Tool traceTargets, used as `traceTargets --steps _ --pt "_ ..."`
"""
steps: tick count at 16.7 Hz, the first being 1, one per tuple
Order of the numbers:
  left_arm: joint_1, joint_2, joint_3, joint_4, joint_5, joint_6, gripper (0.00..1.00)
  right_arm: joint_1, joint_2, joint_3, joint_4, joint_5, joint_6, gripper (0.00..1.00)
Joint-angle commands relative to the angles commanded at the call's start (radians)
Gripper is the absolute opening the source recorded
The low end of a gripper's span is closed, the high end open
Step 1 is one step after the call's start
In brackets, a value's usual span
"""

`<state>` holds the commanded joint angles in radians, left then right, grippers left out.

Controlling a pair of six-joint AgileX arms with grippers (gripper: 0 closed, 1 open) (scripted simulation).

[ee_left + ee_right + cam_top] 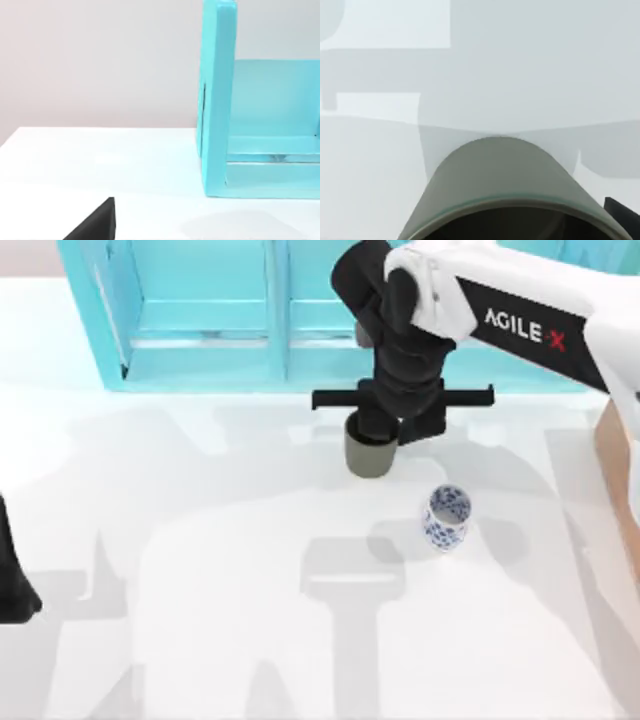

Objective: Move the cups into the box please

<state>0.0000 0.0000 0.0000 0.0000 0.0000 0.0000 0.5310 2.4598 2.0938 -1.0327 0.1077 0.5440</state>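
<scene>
The dark olive-grey cup (368,455) stands upright near the middle of the table, just in front of the shelf unit. My right gripper (385,425) hangs directly over it and reaches down to its rim. In the right wrist view the cup's wall and rim (505,180) sit very close under the camera. The smaller white cup with blue flowers (446,518) stands upright a short way to the right and nearer the front, free of both arms. A tan strip of the box (612,465) shows at the right edge, partly behind my right arm.
A big turquoise shelf unit (210,335) runs along the back of the table; its side wall (217,100) fills the left wrist view's right half. My left arm (15,585) is parked at the left edge, and a dark part of its gripper (95,225) shows.
</scene>
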Motion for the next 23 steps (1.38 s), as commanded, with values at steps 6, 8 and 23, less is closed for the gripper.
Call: traceTargets --steps 6,8,23 --pt "0.000 0.000 0.000 0.000 0.000 0.000 1.00 -0.050 -0.066 -0.010 -0.052 -0.010 -0.051 0.00" --pt "0.000 0.000 0.000 0.000 0.000 0.000 1.00 -0.074 -0.096 -0.010 -0.072 -0.015 -0.070 0.00" --pt "0.000 0.000 0.000 0.000 0.000 0.000 1.00 -0.186 -0.240 -0.025 -0.199 -0.036 -0.189 0.00"
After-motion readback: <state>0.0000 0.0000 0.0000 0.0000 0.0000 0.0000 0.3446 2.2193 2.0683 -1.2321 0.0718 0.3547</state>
